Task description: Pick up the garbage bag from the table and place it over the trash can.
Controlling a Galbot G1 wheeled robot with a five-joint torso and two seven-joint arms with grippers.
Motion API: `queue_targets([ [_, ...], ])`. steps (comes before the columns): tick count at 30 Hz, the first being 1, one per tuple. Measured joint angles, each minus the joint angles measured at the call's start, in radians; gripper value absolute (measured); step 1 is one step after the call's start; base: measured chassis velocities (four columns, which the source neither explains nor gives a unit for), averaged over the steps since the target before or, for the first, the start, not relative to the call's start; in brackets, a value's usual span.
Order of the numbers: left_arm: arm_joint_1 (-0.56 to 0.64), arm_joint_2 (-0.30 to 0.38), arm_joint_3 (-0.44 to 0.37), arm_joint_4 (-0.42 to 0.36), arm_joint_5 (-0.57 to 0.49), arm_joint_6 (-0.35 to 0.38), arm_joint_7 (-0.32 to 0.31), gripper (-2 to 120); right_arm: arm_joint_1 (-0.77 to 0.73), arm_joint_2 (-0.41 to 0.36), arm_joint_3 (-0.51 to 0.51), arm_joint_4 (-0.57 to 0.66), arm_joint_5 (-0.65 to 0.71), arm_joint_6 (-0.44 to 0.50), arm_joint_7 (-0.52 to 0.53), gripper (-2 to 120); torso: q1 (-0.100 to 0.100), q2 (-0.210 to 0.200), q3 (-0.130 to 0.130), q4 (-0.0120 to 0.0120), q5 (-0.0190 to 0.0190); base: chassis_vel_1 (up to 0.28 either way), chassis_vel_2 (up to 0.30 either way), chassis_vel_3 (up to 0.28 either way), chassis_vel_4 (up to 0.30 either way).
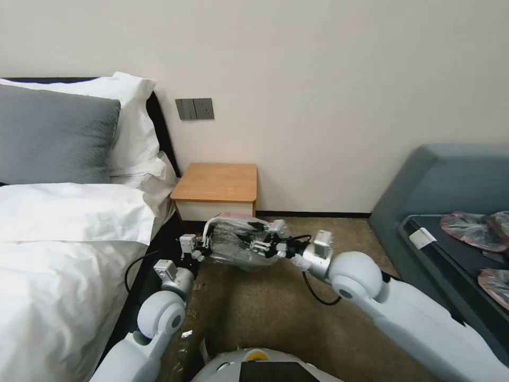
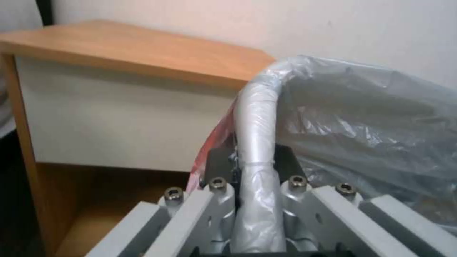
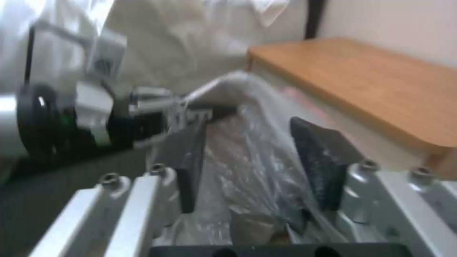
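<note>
Held up off the carpet, just in front of the table (image 1: 216,183): trash can (image 1: 249,265) wrapped in the garbage bag (image 1: 236,241), only a sliver of greenish body peeking out below the plastic. Grey crinkly film stretched over the rim, pink-red edge visible at the back near the drawer front. Tabletop bare.

Left gripper (image 1: 200,245) at the bin's left side, pinched tight on the bag-covered rim; in its wrist view, rim (image 2: 257,142) running straight between the closed black pads. Right gripper (image 1: 258,237) at the bin's right side, fingers spread apart with loose bag film (image 3: 247,160) between them, not clamped. Both arms reaching in.

Bed (image 1: 63,239) to the left; flat pinkish bags (image 1: 472,231) well apart on the right.
</note>
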Motion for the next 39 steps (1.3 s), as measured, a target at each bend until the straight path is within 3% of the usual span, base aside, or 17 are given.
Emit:
queue_targets([
  [4,0.000,0.000,-0.007,-0.003,0.050,-0.001,0.037,5,0.192,0.001,-0.186,-0.077,-0.045,-0.034,-0.038,25,0.000,0.000,0.000,0.0001,-0.0001,0.000,0.000,0.000,0.000],
  [12,0.001,-0.007,-0.019,-0.013,0.075,0.006,0.056,5,0.362,0.030,-0.371,-0.162,-0.088,-0.081,-0.038,0,0.000,0.000,0.000,0.0001,-0.0001,0.000,0.000,0.000,0.000],
  [19,0.008,-0.012,-0.026,-0.022,0.079,0.006,0.081,5,0.451,0.060,-0.459,-0.221,-0.091,-0.126,0.012,0,0.000,0.000,0.000,0.0001,-0.0002,0.000,0.000,0.000,0.000],
  [31,0.007,-0.015,-0.021,-0.037,0.085,0.006,0.097,5,0.537,0.112,-0.545,-0.250,-0.070,-0.262,0.121,0,0.000,0.000,0.000,0.0002,-0.0001,0.000,0.000,0.000,0.000],
  [39,0.008,-0.015,-0.015,-0.047,0.090,0.006,0.106,5,0.570,0.151,-0.587,-0.276,-0.074,-0.302,0.163,0,0.000,0.000,0.000,0.0002,-0.0001,0.000,0.000,0.000,0.000],
])
